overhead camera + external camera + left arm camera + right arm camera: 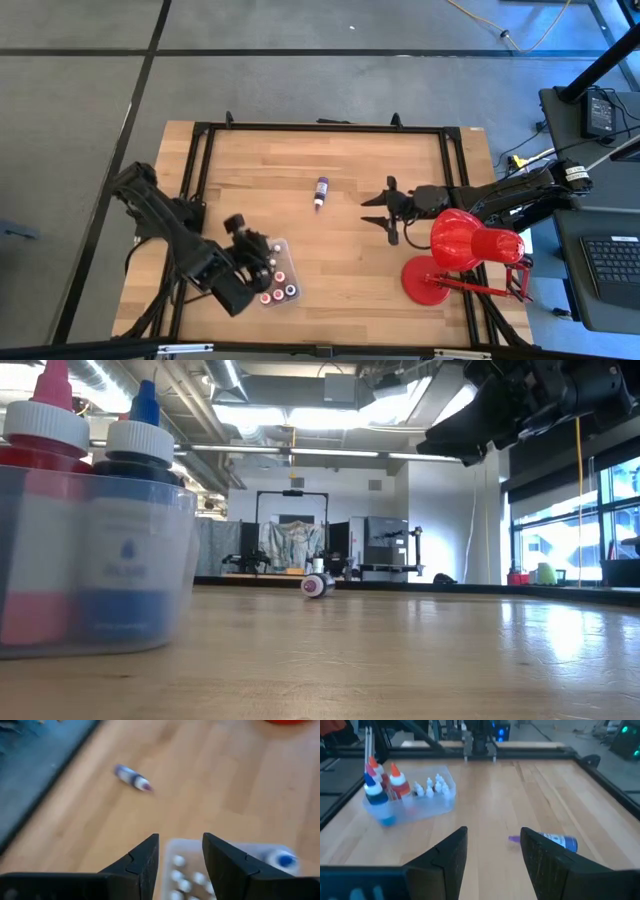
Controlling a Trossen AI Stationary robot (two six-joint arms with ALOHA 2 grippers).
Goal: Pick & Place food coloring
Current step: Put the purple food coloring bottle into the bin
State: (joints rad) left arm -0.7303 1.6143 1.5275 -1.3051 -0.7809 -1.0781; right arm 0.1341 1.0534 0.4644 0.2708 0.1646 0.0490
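Purple bottle (320,191) lies flat mid-bench, long axis toward the far edge; right gripper (385,212), jaws open and empty, is nearer; left gripper (262,258), jaws open, hangs over the tray (283,244).

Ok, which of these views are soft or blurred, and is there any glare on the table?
Left wrist view: smeared throughout, the small purple bottle lying on its side a streak. Low view: the clear plastic tray at the lens is soft, and window light glares off the wooden tabletop. High view: evenly lit, the red desk lamp crisp. Right wrist view: mostly sharp.
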